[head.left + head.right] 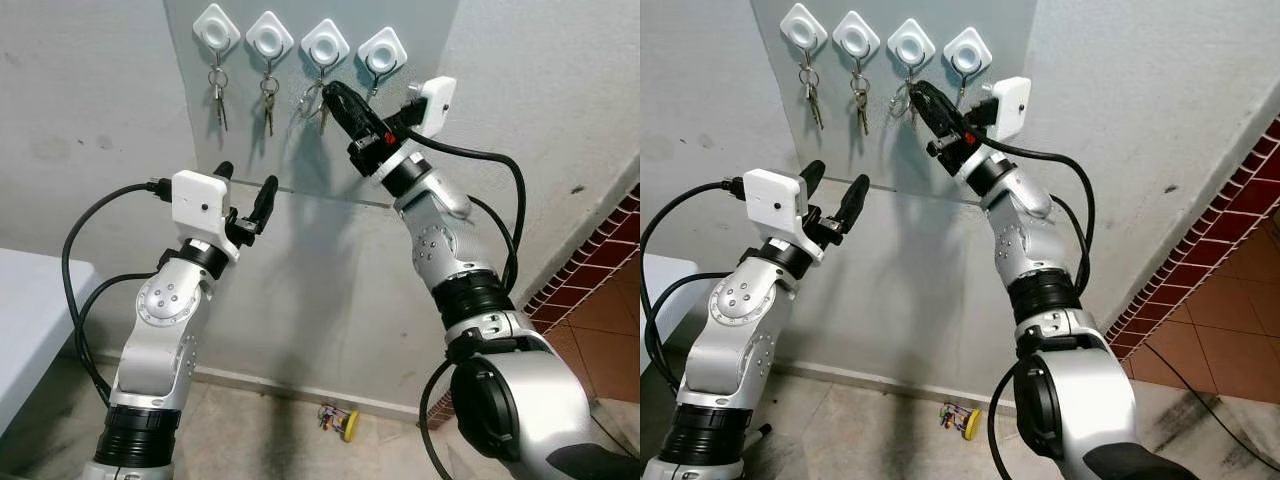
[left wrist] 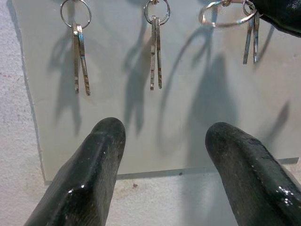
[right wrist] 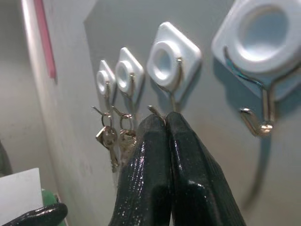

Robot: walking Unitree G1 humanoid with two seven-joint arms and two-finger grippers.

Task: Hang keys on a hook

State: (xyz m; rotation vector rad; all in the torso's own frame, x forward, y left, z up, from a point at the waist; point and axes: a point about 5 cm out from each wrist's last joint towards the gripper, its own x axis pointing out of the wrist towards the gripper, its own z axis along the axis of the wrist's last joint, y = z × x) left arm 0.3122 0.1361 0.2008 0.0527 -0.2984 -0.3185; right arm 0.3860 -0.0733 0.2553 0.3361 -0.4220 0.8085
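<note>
The right claw (image 1: 335,92) is raised to the grey wall panel (image 1: 300,150), its fingers pressed together on the key ring (image 2: 221,14) at the third hook (image 3: 162,110) from the left, with the keys (image 2: 250,40) dangling below. The left claw (image 1: 245,190) hovers lower, fingers spread and holding nothing. The rightmost hook (image 1: 383,52) is bare.

The silver right arm reaches up, its black 2-fingered right pincer (image 1: 334,95) pressed closed. The left pincer (image 1: 247,190) is raised lower, fingers spread.

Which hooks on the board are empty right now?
The far right hook is empty. The first two hold keys; the right gripper holds a key ring at the third.
</note>
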